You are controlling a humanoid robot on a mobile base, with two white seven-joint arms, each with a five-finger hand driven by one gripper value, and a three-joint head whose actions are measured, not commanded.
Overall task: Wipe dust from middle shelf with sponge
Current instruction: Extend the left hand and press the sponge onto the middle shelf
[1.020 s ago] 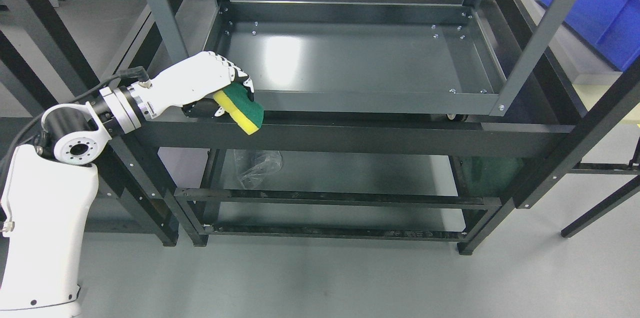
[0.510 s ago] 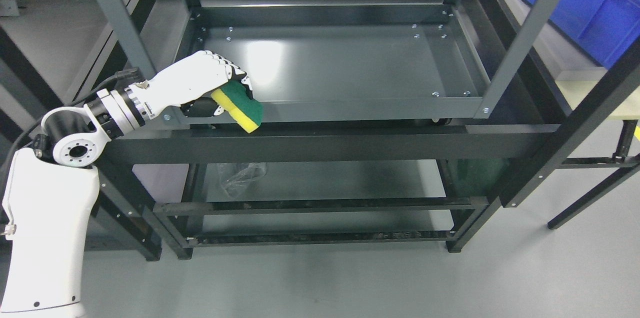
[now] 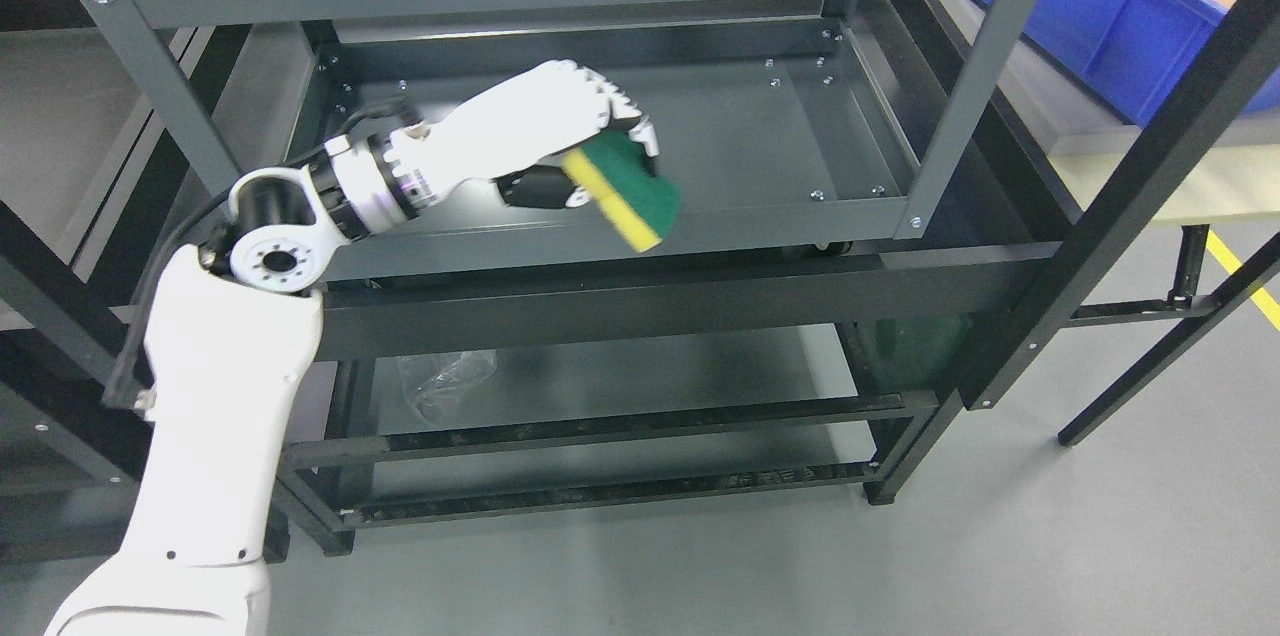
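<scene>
left hand (image 3: 540, 121) over middle shelf (image 3: 760, 131) | fingers (image 3: 625, 116) clenched on sponge (image 3: 628, 188), which hangs just below them by the front lip | contact with tray probably not made, hard to tell | risk: sponge corner catches lip, twists out of grip

Semi-gloss grey metal shelf (image 3: 760, 131); rough green-and-yellow foam sponge (image 3: 630, 191); glossy white plastic robot hand (image 3: 540, 131).

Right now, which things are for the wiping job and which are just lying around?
For the job: left hand, sponge, middle shelf.
Just lying about: crumpled clear plastic on the lower shelf, blue bin at the right.
</scene>
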